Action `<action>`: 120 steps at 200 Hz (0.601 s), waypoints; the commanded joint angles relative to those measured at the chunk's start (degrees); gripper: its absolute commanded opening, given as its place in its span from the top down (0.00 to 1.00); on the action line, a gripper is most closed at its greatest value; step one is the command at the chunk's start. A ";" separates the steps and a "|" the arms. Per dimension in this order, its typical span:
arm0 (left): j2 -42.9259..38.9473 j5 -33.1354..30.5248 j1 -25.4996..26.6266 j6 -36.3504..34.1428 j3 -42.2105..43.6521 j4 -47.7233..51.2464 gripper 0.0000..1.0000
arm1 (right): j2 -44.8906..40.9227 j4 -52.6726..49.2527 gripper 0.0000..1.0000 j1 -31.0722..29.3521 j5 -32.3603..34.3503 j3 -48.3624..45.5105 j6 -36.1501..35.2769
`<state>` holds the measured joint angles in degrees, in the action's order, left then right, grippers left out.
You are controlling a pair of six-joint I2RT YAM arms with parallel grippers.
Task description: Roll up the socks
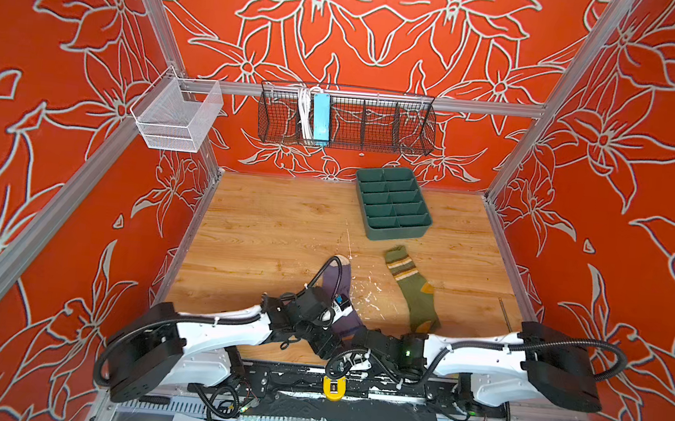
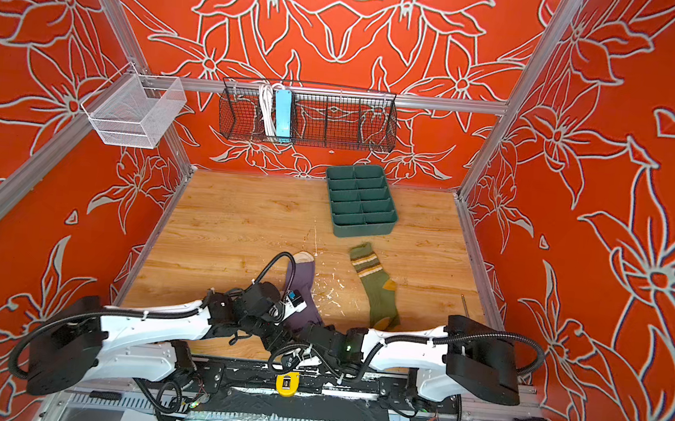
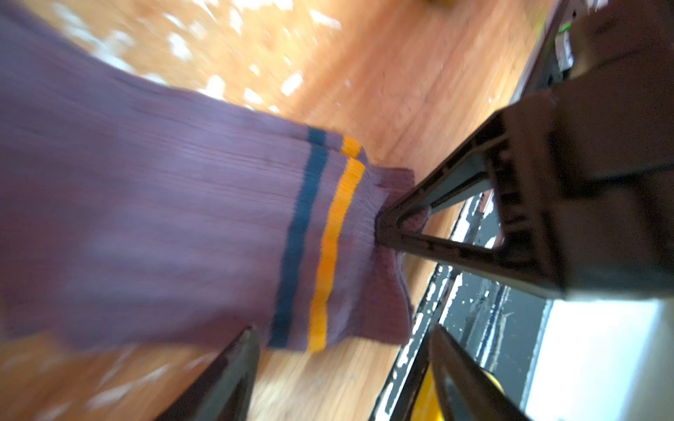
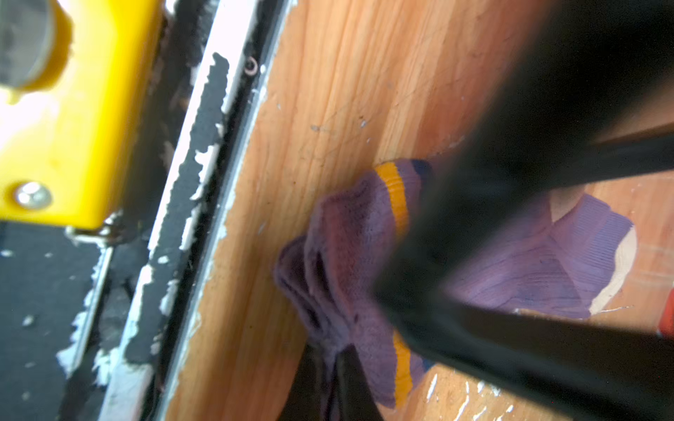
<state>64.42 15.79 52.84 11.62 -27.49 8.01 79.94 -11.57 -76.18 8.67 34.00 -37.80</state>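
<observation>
Right fingers pinched the yellow-and-navy-striped cuff of the purple ribbed sock lying near the front edge of the wooden worktop; my left fingers hovered spread apart over it.

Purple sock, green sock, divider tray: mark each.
purple sock (image 1: 338, 281): in a top view, foot near toe
green sock (image 1: 415, 295): in a top view, ankle beside heel
divider tray (image 1: 398, 232): in a top view, near wall

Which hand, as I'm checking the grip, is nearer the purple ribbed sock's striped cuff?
Right. The right hand is shut on the cuff of the purple ribbed sock; the left hand is open close beside it.
</observation>
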 commanded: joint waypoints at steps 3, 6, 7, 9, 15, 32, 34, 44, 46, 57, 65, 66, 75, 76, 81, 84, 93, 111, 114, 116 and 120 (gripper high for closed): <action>-12.43 -16.36 0.07 0.71 -0.73 3.65 0.21 | 2.30 -10.89 1.00 1.89 -6.73 2.91 2.92; -14.44 -18.81 0.07 0.77 -0.73 4.13 0.21 | 2.59 -11.64 1.00 2.25 -7.52 3.59 3.17; -15.09 -19.67 0.07 0.82 -0.73 4.30 0.21 | 2.63 -11.90 1.00 2.35 -7.74 3.73 3.26; -16.41 -21.49 0.07 0.94 -0.77 4.65 0.21 | 2.84 -12.40 1.00 2.53 -8.19 3.98 3.41; -20.52 -26.82 0.07 1.11 -0.89 5.78 0.19 | 3.42 -13.56 1.00 2.94 -9.18 5.24 3.83; -32.57 -37.21 -0.02 -3.04 -1.60 8.10 0.17 | 5.77 -16.21 1.00 4.19 -11.11 8.44 5.85; -33.96 -37.67 -0.02 -4.00 -1.74 8.26 0.16 | 6.17 -16.45 1.00 4.31 -11.28 8.85 6.24; -40.02 -38.80 -0.02 -9.86 -3.01 9.04 0.16 | 7.79 -17.74 1.00 5.00 -12.40 10.96 8.02; -41.07 -38.88 -0.04 -10.65 -3.43 9.22 0.16 | 8.17 -18.06 1.00 5.21 -12.79 11.45 8.36; -45.82 -39.44 -0.01 -16.79 -5.74 10.31 0.16 | 10.06 -20.06 1.00 6.45 -15.85 14.25 9.98; -47.99 -38.61 -0.04 -21.98 -7.86 11.51 0.16 | 11.55 -21.24 1.00 7.28 -17.95 16.28 11.20; -48.17 -38.45 -0.03 -22.78 -8.21 11.77 0.16 | 11.77 -21.40 1.00 7.37 -18.23 16.54 11.32; -48.94 -37.96 0.01 -28.06 -11.57 14.31 0.15 | 13.55 -23.03 1.00 8.45 -21.06 18.99 12.11; -48.91 -37.90 0.00 -28.63 -11.95 14.44 0.15 | 13.74 -23.22 1.00 8.52 -21.37 19.21 12.04; -48.52 -37.41 -0.02 -31.82 -13.87 16.45 0.14 | 14.69 -24.36 1.00 8.99 -22.42 20.51 12.08; -48.07 -36.96 -0.04 -33.72 -15.40 17.73 0.14 | 15.24 -24.98 1.00 9.14 -22.84 21.30 12.47; -45.84 -35.52 -0.03 -39.17 -19.63 22.27 0.14 | 16.99 -26.91 1.00 10.27 -25.28 23.99 13.50; -39.73 -32.71 -0.01 -49.43 -27.01 32.18 0.14 | 20.80 -30.76 1.00 13.34 -33.11 29.76 15.83; -38.75 -32.45 0.06 -50.86 -28.03 33.50 0.14 | 21.54 -31.34 1.00 13.80 -34.16 30.46 16.17; -38.10 -32.24 0.00 -51.84 -28.54 34.21 0.14 | 22.05 -31.74 1.00 14.07 -34.88 31.14 16.31; -36.82 -32.09 0.05 -53.76 -29.37 35.63 0.14 | 23.06 -32.62 1.00 14.56 -36.22 32.46 16.52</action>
<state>20.29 -18.74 52.86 -22.83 -51.40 28.32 98.72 -36.03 -64.66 -14.98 60.49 -25.54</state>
